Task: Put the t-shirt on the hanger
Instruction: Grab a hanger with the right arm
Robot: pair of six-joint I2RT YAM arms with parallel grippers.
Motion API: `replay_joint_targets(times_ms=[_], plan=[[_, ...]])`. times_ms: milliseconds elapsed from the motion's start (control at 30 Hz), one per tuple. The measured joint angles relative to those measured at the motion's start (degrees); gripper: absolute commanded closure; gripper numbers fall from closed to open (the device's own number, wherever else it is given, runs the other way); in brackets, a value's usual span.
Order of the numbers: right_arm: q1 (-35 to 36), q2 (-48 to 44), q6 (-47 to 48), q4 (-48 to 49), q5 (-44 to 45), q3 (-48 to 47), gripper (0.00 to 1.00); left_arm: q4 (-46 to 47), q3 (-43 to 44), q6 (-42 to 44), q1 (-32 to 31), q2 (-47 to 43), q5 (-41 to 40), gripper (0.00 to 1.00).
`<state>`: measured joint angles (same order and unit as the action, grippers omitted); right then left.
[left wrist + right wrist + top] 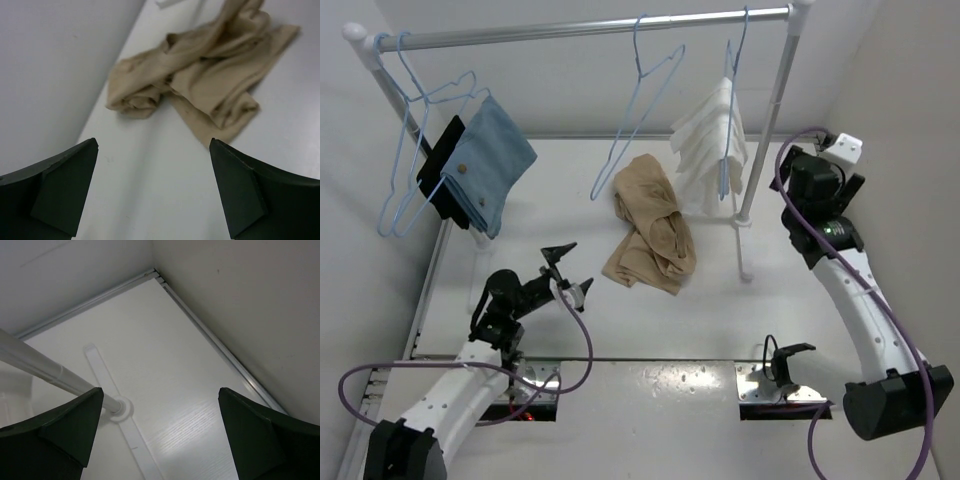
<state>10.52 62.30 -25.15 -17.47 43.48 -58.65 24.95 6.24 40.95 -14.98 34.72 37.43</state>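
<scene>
Left gripper (152, 145): jaws spread wide, nothing between them. It hangs low over the tabletop (670, 310), aimed at the t-shirt (648, 225) from the near-left, close to it but not touching.

Right gripper (160, 392): jaws spread just as wide, also holding nothing. That arm is out at the far right. Its wrist camera looks down on the base of the rack post (60, 375), the foot (120, 407) and the corner where the walls meet.

The t-shirt is a crumpled tan heap flat on the tabletop, mid-field. Folds are bunched and twisted, so I can't make out the neck or sleeves.

The hanger (636, 118) is bare and tilted. It is hooked on the rail (590, 30) near the middle, and its lowest corner sits above the shirt's far-left edge. I can't tell whether it touches the fabric.

Just right of it on the same rail is a second hanger carrying the white cloth (705, 145), whose lower edge comes down beside the shirt's far-right side.

At the left end of the rail is a cluster of hangers (420, 150) with the blue cloth (490, 165) and something dark behind it.
</scene>
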Motion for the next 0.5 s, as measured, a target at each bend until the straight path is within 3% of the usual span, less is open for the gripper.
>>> replay_joint_targets(times_ms=[233,367,500], plan=[[0.09,-1.73,2.25,-8.13,1.75,-12.44,0.13,-17.18,1.07,2.75,-0.44,-5.86,-1.25,0.0],[0.11,-1.86,8.02,-12.35,1.7,-23.08,0.14,-27.82,10.95,5.57,-0.81,-3.65,-4.02,0.0],[0.11,-1.09,12.35,-15.74,-7.23,-35.3,0.14,-34.27,21.81,2.05,-0.85,0.61,-9.2,0.0]])
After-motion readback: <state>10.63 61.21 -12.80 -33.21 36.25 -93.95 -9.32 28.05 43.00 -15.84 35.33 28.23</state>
